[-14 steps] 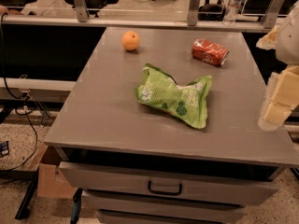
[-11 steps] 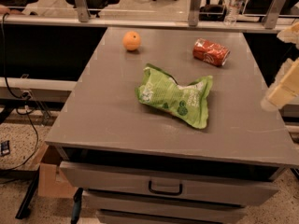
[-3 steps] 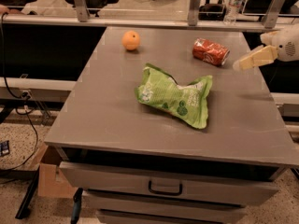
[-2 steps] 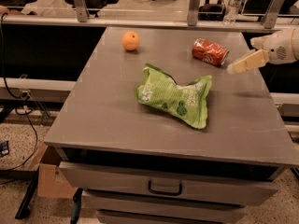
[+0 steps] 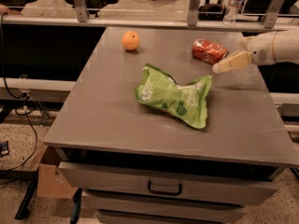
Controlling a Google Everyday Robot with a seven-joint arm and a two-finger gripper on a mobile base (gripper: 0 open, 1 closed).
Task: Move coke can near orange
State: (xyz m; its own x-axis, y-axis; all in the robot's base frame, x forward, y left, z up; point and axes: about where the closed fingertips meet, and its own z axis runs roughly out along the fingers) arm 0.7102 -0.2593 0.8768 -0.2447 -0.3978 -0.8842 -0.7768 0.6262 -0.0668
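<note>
The coke can (image 5: 210,51) lies on its side at the back right of the grey table (image 5: 117,115). The orange (image 5: 131,40) sits at the back left of the table, well apart from the can. My gripper (image 5: 223,66) reaches in from the right edge, its cream finger pointing left and down, just right of and slightly nearer than the can, not touching it.
A green snack bag (image 5: 175,94) lies crumpled in the middle of the table, in front of the can. A water bottle (image 5: 233,3) stands behind the table's back rail. Drawers (image 5: 163,188) are under the front edge.
The gripper has swung in from the right side of the table and moved left toward the coke can. The can, orange and bag have not moved.
</note>
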